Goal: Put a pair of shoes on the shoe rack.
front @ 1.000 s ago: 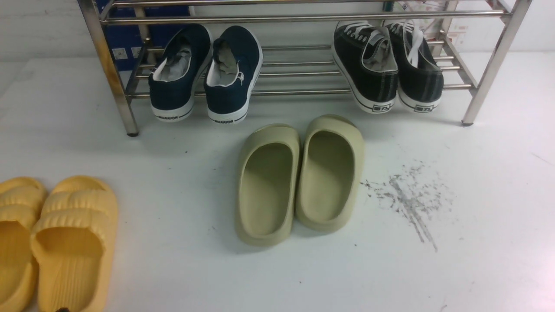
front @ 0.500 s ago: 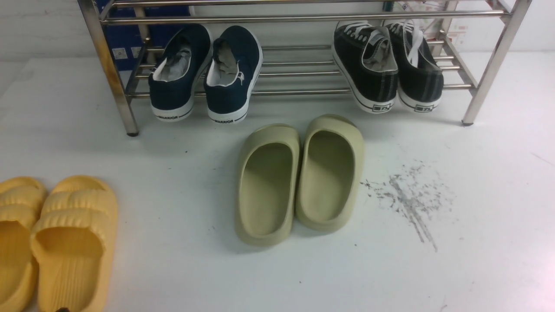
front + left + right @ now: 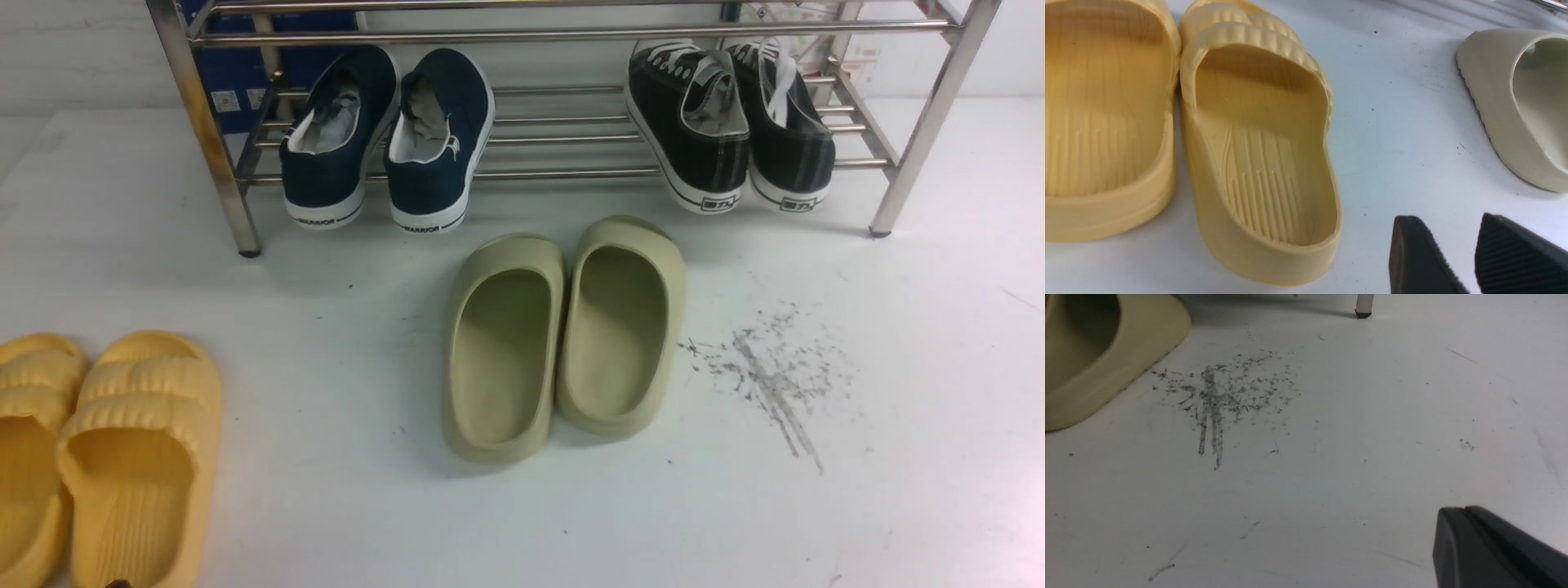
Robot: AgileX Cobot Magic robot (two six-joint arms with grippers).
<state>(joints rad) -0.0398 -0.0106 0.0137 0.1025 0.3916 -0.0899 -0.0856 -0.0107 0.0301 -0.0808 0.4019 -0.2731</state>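
Left gripper (image 3: 1474, 253): jaws apart, nothing between them, hovering over bare tabletop (image 3: 1404, 122) just beside the yellow slides (image 3: 1261, 143).

Right gripper (image 3: 1466, 522): you see its fingers pressed together, empty, above the scuffed patch (image 3: 1224, 396) near the olive slides (image 3: 1094, 363).

Risks, as you might judge them: neither pincer holds anything, so you lose nothing by staying clear. A careless reach toward the shoe rack (image 3: 571, 37) could nudge a heel, since both heels overhang the front bar, and tip a shoe off. A sweep could also shove either pair of slides.

Pair of shoes (image 3: 731, 131): black canvas, white laces, white soles with heel labels. Both sit side by side, touching, toes inward, on the lower shelf at the rack's right end, well apart from the navy slip-ons (image 3: 388, 139). Placement appears complete.
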